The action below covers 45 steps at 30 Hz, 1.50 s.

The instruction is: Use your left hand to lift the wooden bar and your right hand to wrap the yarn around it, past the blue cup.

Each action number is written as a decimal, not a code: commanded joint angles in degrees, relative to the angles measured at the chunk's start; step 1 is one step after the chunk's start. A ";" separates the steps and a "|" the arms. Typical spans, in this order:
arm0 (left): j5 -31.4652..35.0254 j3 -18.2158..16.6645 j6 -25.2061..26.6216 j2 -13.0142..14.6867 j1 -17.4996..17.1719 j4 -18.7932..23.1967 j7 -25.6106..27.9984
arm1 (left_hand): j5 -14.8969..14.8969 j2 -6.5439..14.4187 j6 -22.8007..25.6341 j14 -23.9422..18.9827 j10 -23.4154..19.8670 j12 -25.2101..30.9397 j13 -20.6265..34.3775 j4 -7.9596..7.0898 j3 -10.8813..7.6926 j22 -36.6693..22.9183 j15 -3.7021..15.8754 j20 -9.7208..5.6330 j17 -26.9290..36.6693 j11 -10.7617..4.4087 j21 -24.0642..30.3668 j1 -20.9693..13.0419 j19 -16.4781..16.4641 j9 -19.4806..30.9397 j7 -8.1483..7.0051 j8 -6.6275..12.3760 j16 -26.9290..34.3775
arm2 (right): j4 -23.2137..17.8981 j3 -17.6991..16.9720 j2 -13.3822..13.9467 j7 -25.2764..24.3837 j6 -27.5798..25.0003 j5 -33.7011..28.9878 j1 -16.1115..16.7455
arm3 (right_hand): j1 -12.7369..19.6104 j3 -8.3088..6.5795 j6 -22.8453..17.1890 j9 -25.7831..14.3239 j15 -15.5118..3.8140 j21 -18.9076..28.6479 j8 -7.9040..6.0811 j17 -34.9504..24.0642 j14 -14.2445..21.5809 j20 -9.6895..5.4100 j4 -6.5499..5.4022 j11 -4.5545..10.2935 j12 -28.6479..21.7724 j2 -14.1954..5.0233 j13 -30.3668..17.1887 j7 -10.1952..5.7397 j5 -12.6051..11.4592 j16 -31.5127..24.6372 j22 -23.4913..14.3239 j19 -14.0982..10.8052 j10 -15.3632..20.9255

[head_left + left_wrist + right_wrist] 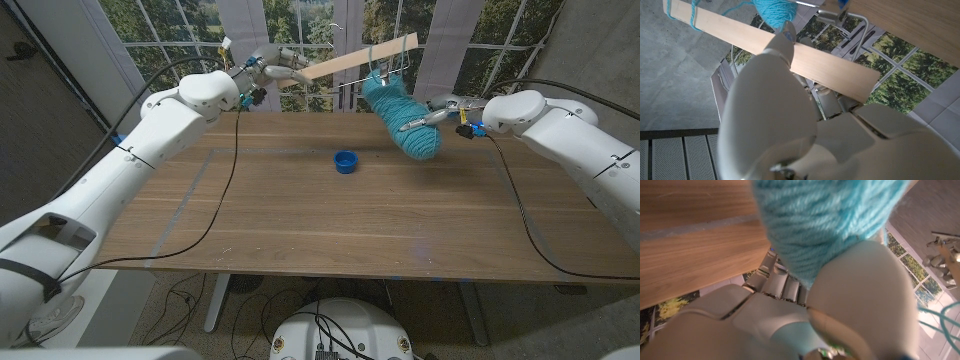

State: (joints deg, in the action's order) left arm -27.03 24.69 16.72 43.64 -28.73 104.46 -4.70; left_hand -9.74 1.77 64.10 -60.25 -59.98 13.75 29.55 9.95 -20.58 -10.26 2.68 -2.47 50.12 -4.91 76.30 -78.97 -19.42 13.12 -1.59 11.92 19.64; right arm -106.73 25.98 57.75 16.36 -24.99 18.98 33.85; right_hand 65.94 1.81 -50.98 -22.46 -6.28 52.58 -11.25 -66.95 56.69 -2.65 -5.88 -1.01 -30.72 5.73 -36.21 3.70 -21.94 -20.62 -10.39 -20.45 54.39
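Observation:
My left hand [268, 68] grips one end of the pale wooden bar [355, 56] and holds it in the air over the table's far edge; the bar slopes up toward the right. In the left wrist view my left hand [775, 115] closes around the bar [790, 52], with turquoise strands looped near its far end. My right hand [438, 116] holds the turquoise yarn skein [405, 118] just below the bar, a strand running up to it. The skein [825, 225] sits against my right hand [860, 305] in the right wrist view. The blue cup [345, 161] stands on the table, left of and nearer than the skein.
The wooden table [300, 220] has black cables [225, 190] trailing across its left side and another along its right. Windows lie behind the far edge.

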 commanded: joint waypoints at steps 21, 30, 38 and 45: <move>-7.01 -4.67 4.19 6.55 -8.98 7.13 2.94 | -0.20 4.51 1.63 -7.89 -0.42 -0.35 0.28 -0.63 -0.99 -0.09 10.78 -0.81 0.16 0.31 0.54 -3.90 0.37 0.18 1.84 0.15 -0.58 | -7.25 -9.90 -5.03 -32.27 8.31 -4.77 16.11 | 15.44 0.33 -9.07 0.22 -6.25 0.53 -0.42 0.58 -1.10 -2.51 -1.03 5.93 0.33 -15.38 0.27 -9.36 0.41 1.25 -0.14 -0.11 5.57; -9.31 -7.01 5.94 8.44 -12.40 8.86 5.64 | -0.13 4.52 1.47 -8.11 -0.60 -0.58 0.02 -0.53 -0.99 -0.12 10.84 -0.79 -1.21 0.82 0.82 -4.07 0.28 0.18 2.31 0.08 -1.55 | -9.55 -9.24 -6.47 -38.67 5.58 -10.85 17.48 | 15.43 0.34 -9.15 0.37 -6.32 0.71 -0.43 0.85 -1.27 -2.76 -1.19 6.35 0.50 -15.44 0.44 -9.52 0.47 1.55 -0.15 -0.48 5.60; -9.94 -6.97 8.08 9.64 -12.39 9.26 6.37 | -0.11 4.50 1.23 -8.53 -0.43 -0.76 -0.04 -0.46 -1.04 -0.08 10.83 -0.82 -1.67 0.97 0.88 -4.23 0.33 0.19 2.55 0.00 -1.79 | -11.41 -7.74 -7.27 -42.09 1.29 -16.59 17.92 | 15.54 0.34 -9.41 0.50 -6.38 0.80 -0.51 1.03 -1.21 -2.90 -1.21 6.56 0.65 -15.37 0.60 -9.64 0.51 1.70 -0.15 -0.63 5.61; -10.72 -6.40 11.12 10.34 -11.65 9.36 6.82 | -0.15 4.48 1.07 -8.64 -0.47 -0.78 0.03 -0.44 -1.10 -0.07 10.83 -0.73 -1.94 1.55 0.97 -4.33 0.30 0.19 2.82 -0.05 -2.04 | -12.54 -5.84 -7.86 -43.95 -3.53 -21.70 17.66 | 15.64 0.28 -9.46 0.64 -6.42 0.90 -0.50 1.21 -1.03 -2.98 -1.28 6.59 0.77 -15.49 0.81 -9.68 0.55 1.80 -0.15 -0.78 5.79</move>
State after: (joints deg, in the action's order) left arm -36.57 18.10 24.35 52.37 -40.45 113.23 1.33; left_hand -9.41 2.54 63.42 -60.69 -60.28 13.09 29.47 9.95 -20.58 -10.28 2.68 -2.46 48.25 -4.18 76.93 -79.74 -19.43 13.15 -0.68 11.71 17.67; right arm -117.24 18.02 50.84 -22.97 -21.90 5.37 51.19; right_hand 66.20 2.29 -51.07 -21.76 -6.50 53.02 -11.39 -65.66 56.47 -2.44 -6.81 -0.16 -29.64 5.99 -35.34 3.23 -21.46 -18.84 -10.41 -20.67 54.54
